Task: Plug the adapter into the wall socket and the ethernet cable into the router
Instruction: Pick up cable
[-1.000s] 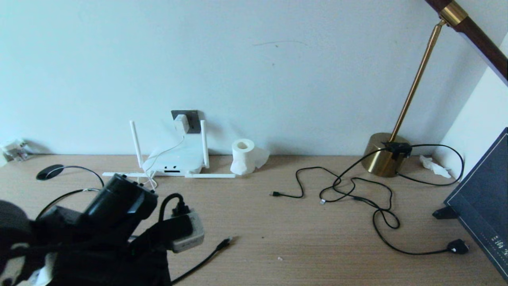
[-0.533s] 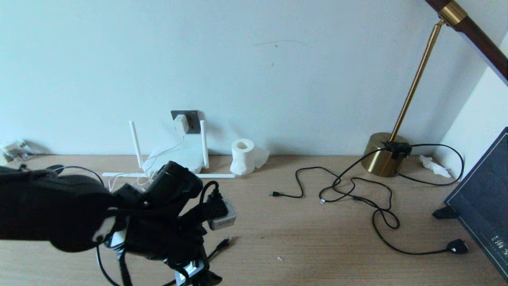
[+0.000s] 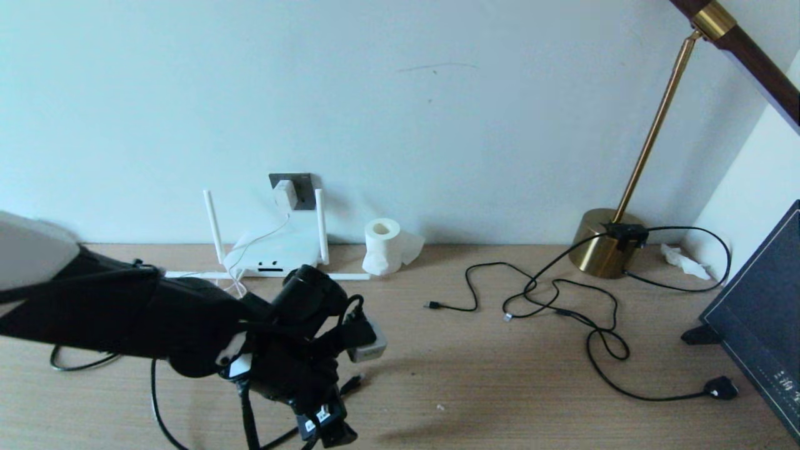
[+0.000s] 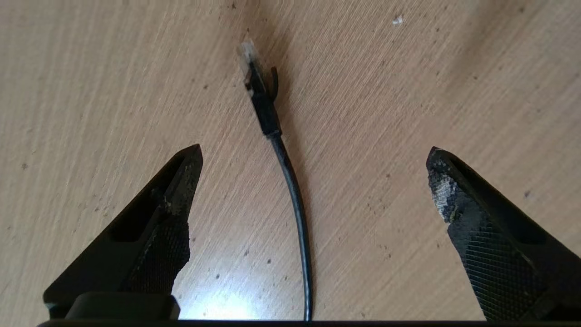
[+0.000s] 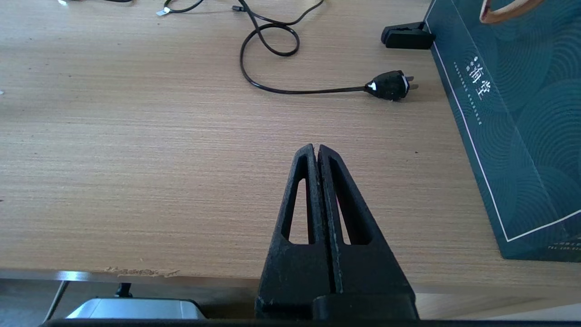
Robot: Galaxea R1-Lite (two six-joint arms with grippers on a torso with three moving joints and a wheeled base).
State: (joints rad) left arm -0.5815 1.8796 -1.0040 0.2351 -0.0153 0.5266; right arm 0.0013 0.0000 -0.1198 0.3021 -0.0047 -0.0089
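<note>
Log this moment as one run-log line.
adapter: in wall socket | left gripper: open above ethernet cable | right gripper: shut, parked

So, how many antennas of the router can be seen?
4: two stand upright at the left and right of the router; two lie flat on the desk, pointing left and right.
</note>
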